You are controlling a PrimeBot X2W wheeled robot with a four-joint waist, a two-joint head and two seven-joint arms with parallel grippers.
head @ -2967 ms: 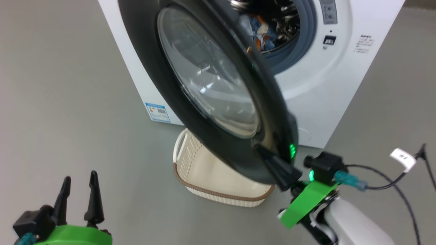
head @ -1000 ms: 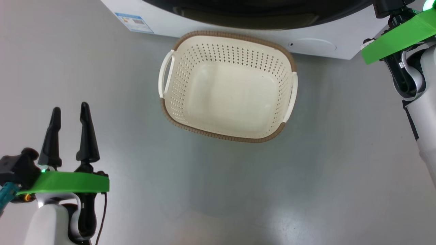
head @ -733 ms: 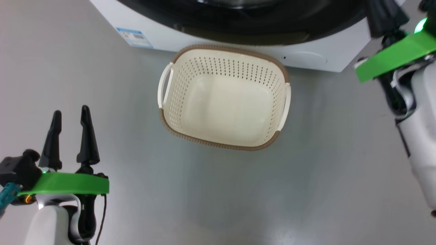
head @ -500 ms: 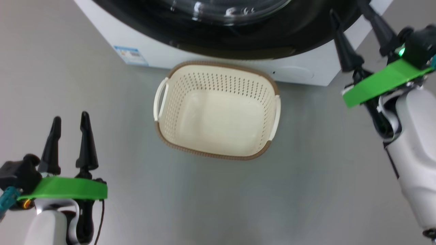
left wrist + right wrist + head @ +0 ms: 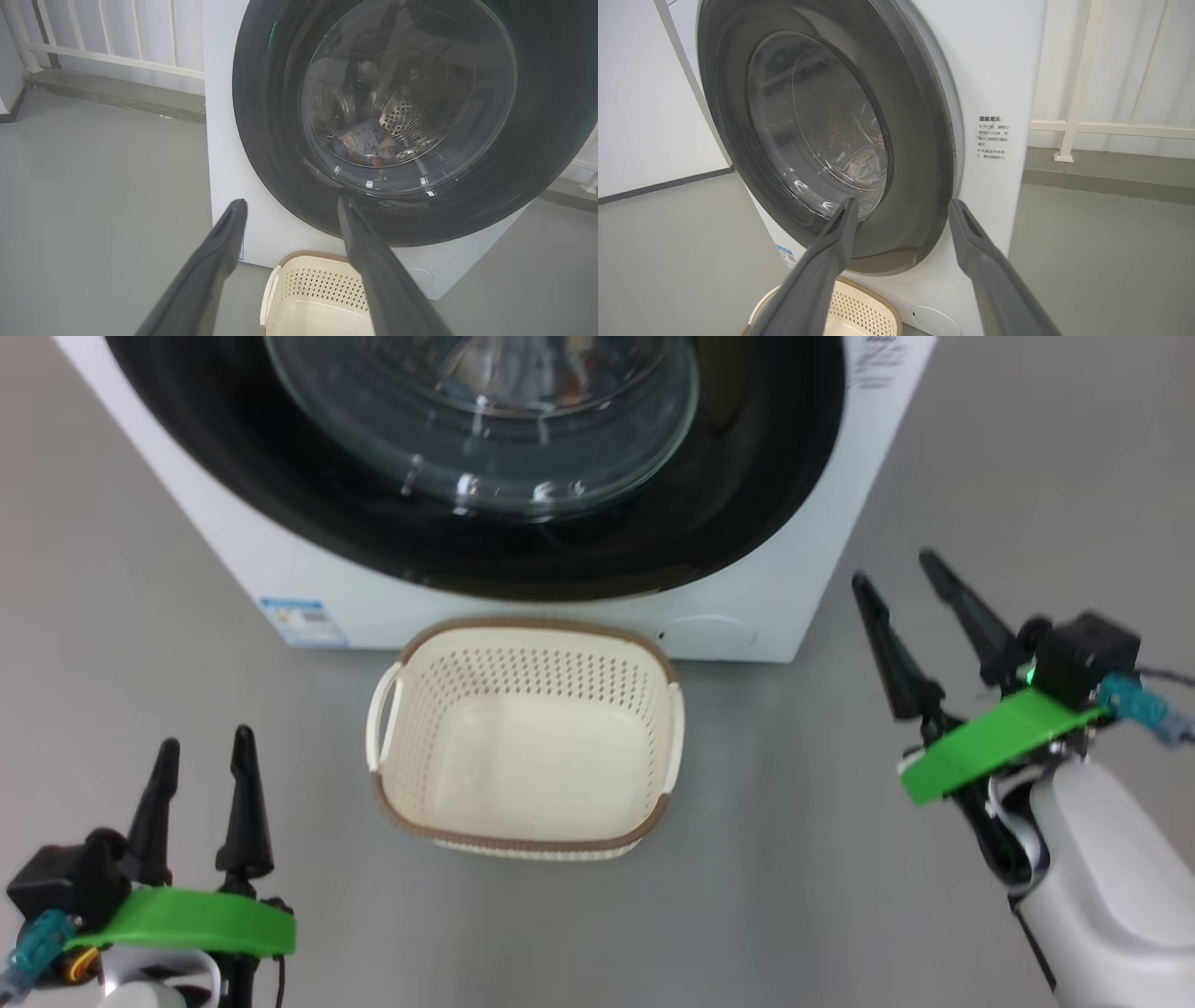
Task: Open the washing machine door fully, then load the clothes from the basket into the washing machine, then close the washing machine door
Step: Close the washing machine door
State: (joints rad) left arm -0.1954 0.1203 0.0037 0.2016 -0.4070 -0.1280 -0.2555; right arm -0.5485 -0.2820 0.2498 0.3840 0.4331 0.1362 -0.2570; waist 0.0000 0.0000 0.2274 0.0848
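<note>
Left and right jaws gape wide and empty, but the washing machine door [image 5: 775, 457] could be unlatched and swing open.

The basket [image 5: 532, 686] lies right of the left gripper [image 5: 205, 737] and left of the right gripper [image 5: 892, 567]. Beyond both grippers stands the washer [image 5: 308, 593], just behind the basket, with the door [image 5: 747, 476] on its front and the clothes [image 5: 364, 144] inside.
</note>
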